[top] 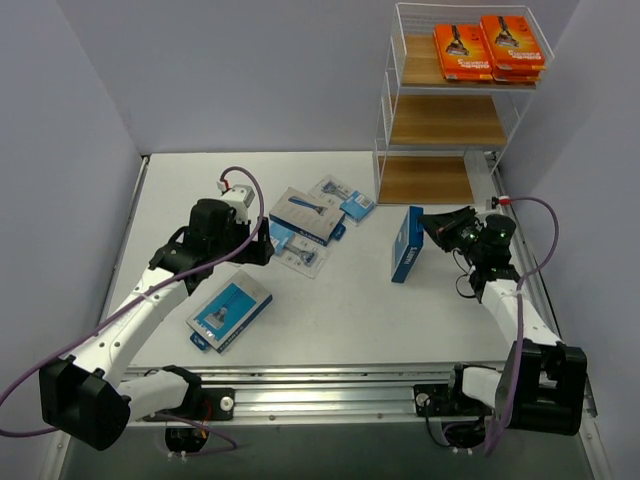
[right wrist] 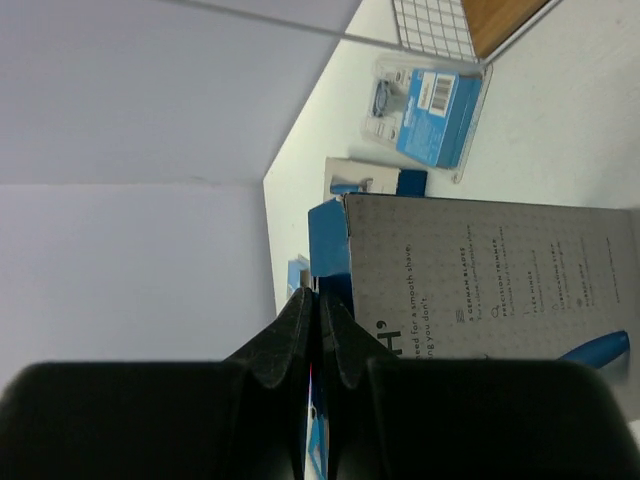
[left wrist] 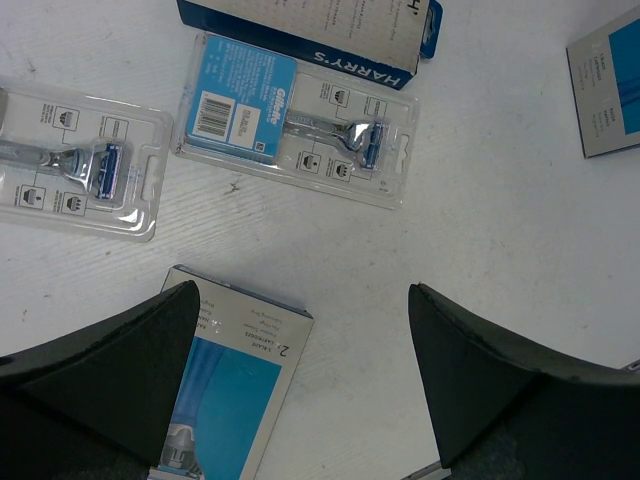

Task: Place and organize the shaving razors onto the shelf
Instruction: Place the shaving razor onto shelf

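Overhead, shows the shelf (top: pixel 440 122) at the upper right of the frame, carrying orange razor packs (top: pixel 463 52) flat and side by side on the top tier. Finds the right gripper (top: pixel 432 228) right of centre, near the foot of the shelf, clamped on a blue box (top: pixel 408 245) held upright on a narrow edge; cannot tell whether resting on the bench (top: pixel 350 330) or lifted just off it. From the right wrist, shows both fingers (right wrist: pixel 290 335) pinched almost together on the blue side edge of that box, with its grey printed back filling the lower right of the frame. Puts the left gripper (top: pixel 262 247) left of centre, at the edge of a loose cluster of packs, with fingers (left wrist: pixel 130 380) spread wide and holding nothing. Counts in that cluster a Harry's box (top: pixel 307 215) lying flat, an upper blister pack (top: pixel 343 197) just beside its far corner and a lower blister pack (top: pixel 303 258) just below it. Leaves a blue-and-grey box (top: pixel 230 310) flat and well apart at the lower left of the bench. From the left wrist, shows a teal-and-grey box (left wrist: pixel 240 380) partly under the left-hand finger, and a Gillette pack (left wrist: pixel 290 115) face down toward the top of the frame.
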`<control>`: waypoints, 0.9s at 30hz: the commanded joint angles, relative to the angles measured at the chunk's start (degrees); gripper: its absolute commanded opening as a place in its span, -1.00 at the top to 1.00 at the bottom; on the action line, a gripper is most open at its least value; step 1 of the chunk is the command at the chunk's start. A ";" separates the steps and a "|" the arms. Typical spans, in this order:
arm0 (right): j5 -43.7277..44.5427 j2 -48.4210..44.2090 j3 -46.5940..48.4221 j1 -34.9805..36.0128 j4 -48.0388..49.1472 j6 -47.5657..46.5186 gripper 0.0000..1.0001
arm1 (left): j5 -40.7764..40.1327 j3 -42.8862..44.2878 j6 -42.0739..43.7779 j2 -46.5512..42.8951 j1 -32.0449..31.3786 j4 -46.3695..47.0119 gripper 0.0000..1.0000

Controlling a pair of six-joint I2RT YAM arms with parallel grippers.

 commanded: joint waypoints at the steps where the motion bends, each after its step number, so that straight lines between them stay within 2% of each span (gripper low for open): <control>1: -4.70 -0.16 0.41 -0.38 -3.48 -5.94 1.00 | -0.59 2.65 0.09 -1.39 -0.25 0.37 -0.89; 5: 1.62 -2.88 1.81 -0.90 -18.38 -14.72 1.00 | -0.50 2.65 0.09 -1.22 -0.25 0.55 -0.89; 10: 9.87 -5.17 5.32 -1.78 -31.05 -24.75 1.00 | 0.03 2.65 -0.08 -1.13 -0.25 0.55 -0.89; 13: 11.73 -5.52 5.94 -2.40 -35.73 -28.62 1.00 | 0.20 2.65 -0.17 -0.78 -0.25 0.55 -0.89; 21: 15.95 -6.49 0.06 -2.75 -36.72 -30.04 1.00 | -0.23 2.65 0.00 -0.78 -0.25 0.46 -0.89; 27: 17.44 -4.83 -4.60 -3.54 -29.69 -25.12 1.00 | -0.50 2.73 0.09 -0.43 -0.34 0.37 -0.89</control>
